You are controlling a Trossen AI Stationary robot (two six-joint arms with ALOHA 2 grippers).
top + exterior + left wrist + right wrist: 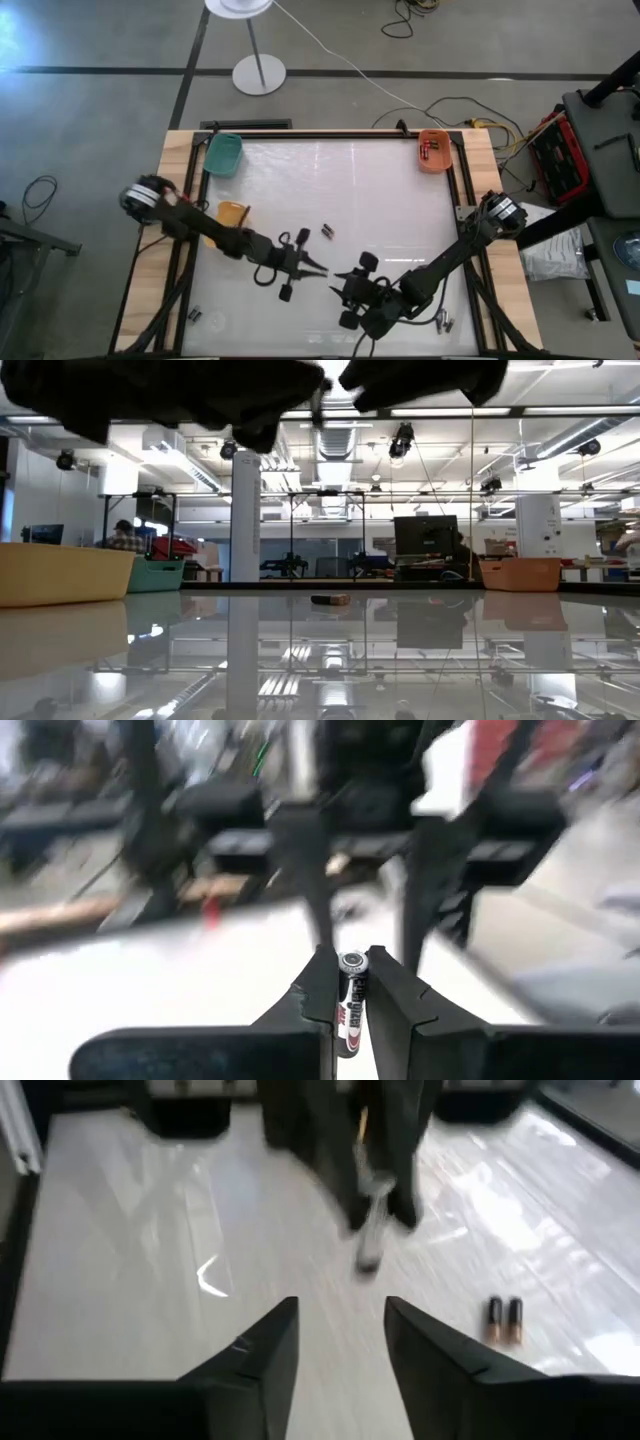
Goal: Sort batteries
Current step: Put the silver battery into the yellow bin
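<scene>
My left gripper [320, 269] is near the table's middle front, shut on one battery [349, 1005], a small cylinder with a silver end and a dark, red-marked body. My right gripper [340, 1335] faces it from close by, open, with nothing between its fingers; in its wrist view the held battery [371, 1230] shows blurred between the left fingers. Two dark batteries [327, 232] lie side by side on the white table, also in the right wrist view [505, 1320] and the low view [330, 599]. My left gripper pinches the battery's body [347, 1020] between its two fingers, with the silver end [352, 961] at the fingertips. The battery stands upright, across the fingers. They come in about level from the table's left, and the battery is lifted clear of the table.
A green bin [223, 153] stands at the far left corner, an orange bin [433, 151] holding batteries at the far right, and a yellow bin [232, 212] under the left arm. More batteries lie on the white table at front left [195, 316] and front right [443, 322].
</scene>
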